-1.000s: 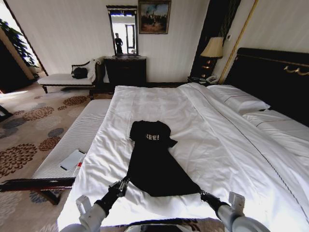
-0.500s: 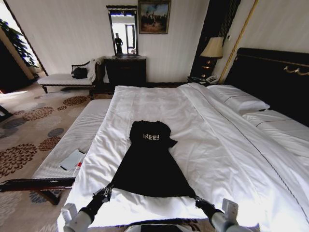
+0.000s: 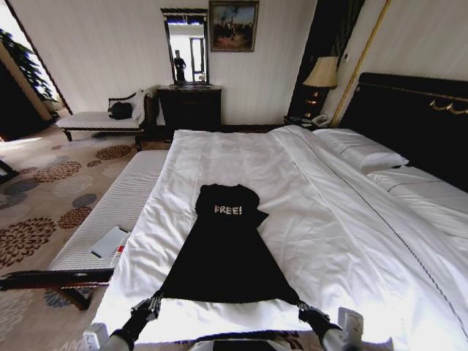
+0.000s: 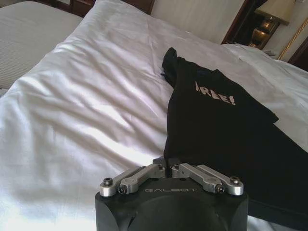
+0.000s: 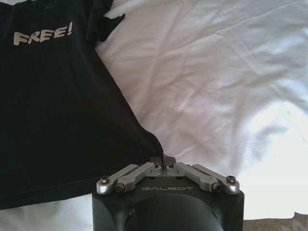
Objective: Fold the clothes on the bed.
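While one black garment (image 3: 225, 254) lies flat on the white bed (image 3: 329, 219), "FREE!" lettering at its far end, two tools grip its near hem. One, the left tool (image 3: 151, 302), is clenched on the left corner, and the right tool (image 3: 305, 310) is clenched on the right corner, hem stretched between them.

A large double bed (image 3: 344, 219) with white sheets and a dark headboard carries a black garment (image 3: 227, 256) lettered "FREE!", spread flat near the foot. Two white pillows (image 3: 362, 150) lie at the head end.
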